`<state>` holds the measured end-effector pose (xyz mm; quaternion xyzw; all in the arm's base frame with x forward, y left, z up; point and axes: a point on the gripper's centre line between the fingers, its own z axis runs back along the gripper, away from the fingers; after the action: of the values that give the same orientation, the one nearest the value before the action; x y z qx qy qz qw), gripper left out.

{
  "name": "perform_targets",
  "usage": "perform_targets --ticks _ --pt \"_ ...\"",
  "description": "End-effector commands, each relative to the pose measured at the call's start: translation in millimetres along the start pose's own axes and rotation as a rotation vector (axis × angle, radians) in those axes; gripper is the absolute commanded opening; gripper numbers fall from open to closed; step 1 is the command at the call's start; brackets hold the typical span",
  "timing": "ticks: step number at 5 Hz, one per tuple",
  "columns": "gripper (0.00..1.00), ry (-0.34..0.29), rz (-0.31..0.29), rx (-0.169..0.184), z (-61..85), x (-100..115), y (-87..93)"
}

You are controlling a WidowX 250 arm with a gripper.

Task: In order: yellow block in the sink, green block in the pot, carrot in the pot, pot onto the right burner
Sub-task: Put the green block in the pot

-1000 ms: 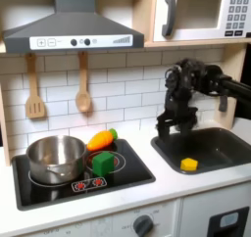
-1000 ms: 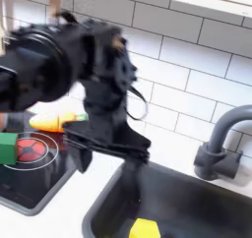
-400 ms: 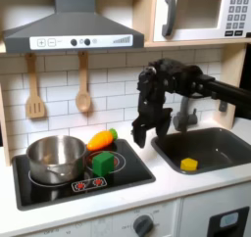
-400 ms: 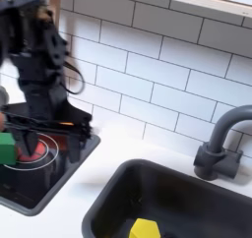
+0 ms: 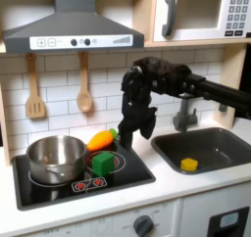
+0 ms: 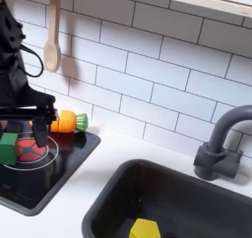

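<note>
While the pot sits empty on the first exterior view's left burner, one green block and one carrot lie just right of it. Above them hangs the gripper, fingers spread and empty; descending crooked, it could knock the block aside. One yellow block rests in the sink, far right.
</note>
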<state>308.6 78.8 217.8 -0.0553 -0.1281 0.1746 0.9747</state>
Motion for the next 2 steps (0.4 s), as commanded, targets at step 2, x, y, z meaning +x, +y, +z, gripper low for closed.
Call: perform_targets --ticks 2 --pt "1.00 0.063 -0.039 0.094 -10.5 12 53.5"
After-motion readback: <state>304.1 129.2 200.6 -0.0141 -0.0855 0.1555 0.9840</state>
